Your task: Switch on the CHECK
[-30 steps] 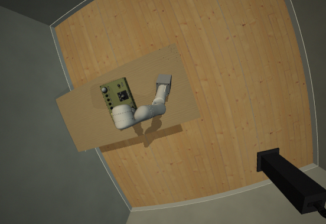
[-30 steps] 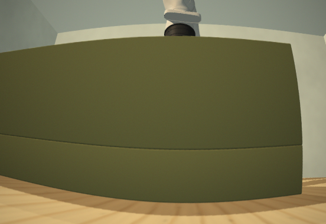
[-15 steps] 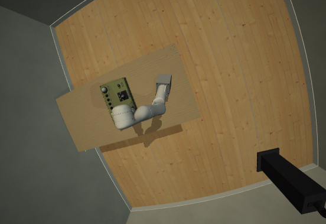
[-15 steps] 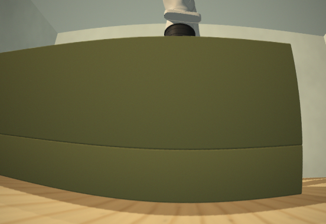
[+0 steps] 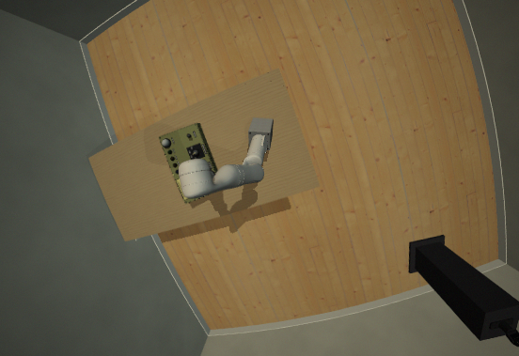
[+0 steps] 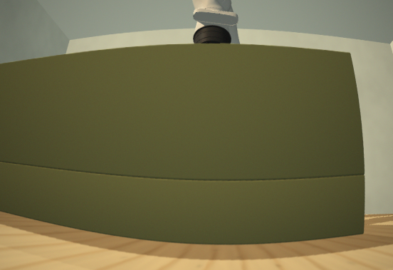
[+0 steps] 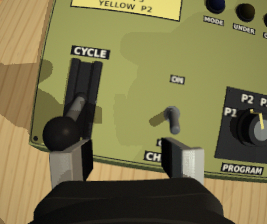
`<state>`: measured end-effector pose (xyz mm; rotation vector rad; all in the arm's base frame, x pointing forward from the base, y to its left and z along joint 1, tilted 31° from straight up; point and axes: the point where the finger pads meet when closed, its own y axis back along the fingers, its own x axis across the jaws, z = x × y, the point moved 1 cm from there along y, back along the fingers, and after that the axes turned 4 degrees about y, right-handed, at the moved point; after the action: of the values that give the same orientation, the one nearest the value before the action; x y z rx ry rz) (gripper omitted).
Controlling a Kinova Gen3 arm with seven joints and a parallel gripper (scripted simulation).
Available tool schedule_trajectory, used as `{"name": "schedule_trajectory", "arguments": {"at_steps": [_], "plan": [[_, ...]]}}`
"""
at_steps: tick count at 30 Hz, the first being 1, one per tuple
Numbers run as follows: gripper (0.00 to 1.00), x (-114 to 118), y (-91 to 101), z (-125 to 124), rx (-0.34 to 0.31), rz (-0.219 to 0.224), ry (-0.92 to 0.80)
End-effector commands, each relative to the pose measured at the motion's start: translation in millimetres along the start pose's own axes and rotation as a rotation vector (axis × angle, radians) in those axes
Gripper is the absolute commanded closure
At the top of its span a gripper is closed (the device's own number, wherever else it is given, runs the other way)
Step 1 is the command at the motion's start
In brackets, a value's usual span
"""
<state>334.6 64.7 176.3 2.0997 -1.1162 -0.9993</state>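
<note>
CHECK toggle — upright hand open above the console's edge.

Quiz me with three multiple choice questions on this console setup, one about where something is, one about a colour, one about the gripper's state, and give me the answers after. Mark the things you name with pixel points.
1. Which control sits between the CYCLE lever and the PROGRAM knob?
A) MODE lamp
B) CHECK toggle
C) UNDER lamp

2. What colour is the CYCLE lever's ball?
A) Red
B) White
C) Black

3. How is the gripper?
A) Open
B) Shut on the ball
C) Shut on nothing

1 B: the toggle (image 7: pixel 173 120) stands right of the lever (image 7: pixel 77 111) and left of the knob (image 7: pixel 260 130) in the wrist view.
2 C: the ball (image 7: pixel 61 133) is plainly black.
3 A: the gripper (image 7: pixel 126 153) has its fingers wide apart.
</note>
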Motion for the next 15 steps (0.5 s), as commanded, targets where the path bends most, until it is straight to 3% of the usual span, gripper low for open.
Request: {"name": "schedule_trajectory", "arguments": {"at_steps": [1, 3, 5, 10, 15], "plan": [[0.00, 18.3, 2.3, -11.1, 0.031, -0.010, 0.000], [0.00, 35.7, 3.7, -16.7, 0.048, -0.013, -0.001], [0.00, 35.7, 3.7, -16.7, 0.048, -0.013, -0.001], [0.00, 95.6, 6.7, -17.0, 0.074, -0.011, -0.002], [0.00, 159.9, 6.8, 11.4, 0.057, -0.002, 0.000]]}}
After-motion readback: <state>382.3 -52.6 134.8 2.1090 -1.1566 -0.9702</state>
